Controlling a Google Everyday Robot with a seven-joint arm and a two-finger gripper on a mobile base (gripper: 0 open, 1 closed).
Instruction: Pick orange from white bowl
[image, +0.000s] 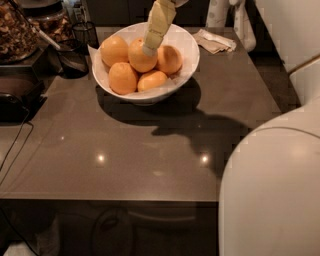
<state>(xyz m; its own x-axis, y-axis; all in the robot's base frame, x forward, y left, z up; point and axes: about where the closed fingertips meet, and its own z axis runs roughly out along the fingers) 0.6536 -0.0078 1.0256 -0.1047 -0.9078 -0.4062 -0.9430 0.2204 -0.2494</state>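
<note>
**GRIPPER TIP AT CENTRE ORANGE: GRASP STATUS**

1. Robot body (270, 200). The white shell fills the near right of my view. It hides the near right corner of the table.

2. Table (150, 150). It has a dark, glossy top that reflects two ceiling lights. The arm's shadow falls across it just in front of the bowl.

3. Bowl (192, 56). The bowl is white and wide, and stands at the far centre of the table. It holds five fruits packed close together. A folded napkin (215, 41) lies to its right, and a mesh cup (85, 32) stands to its left, behind a dark ladle-like utensil.

4. Orange (139, 61). I take the task's fruit to be the large round one at the middle of the pile, sitting highest. One fruit touches it on the left and one on the right. Two more lie in front of it, the right of these being flatter and oval.

5. Gripper (148, 49). It enters from the top of the view and slants down and to the left. Its tip is at the upper right shoulder of the orange. I cannot tell whether it is open, closed or already gripping.

6. Deciding relation. The orange lies directly below the tip and slightly left of it. It is round, so there is no long axis to align with. In my judgement the orange is best reached from above, since the neighbouring fruits leave little room to either side. Whether the grasp has still to be made or is already made, I cannot tell.
</note>
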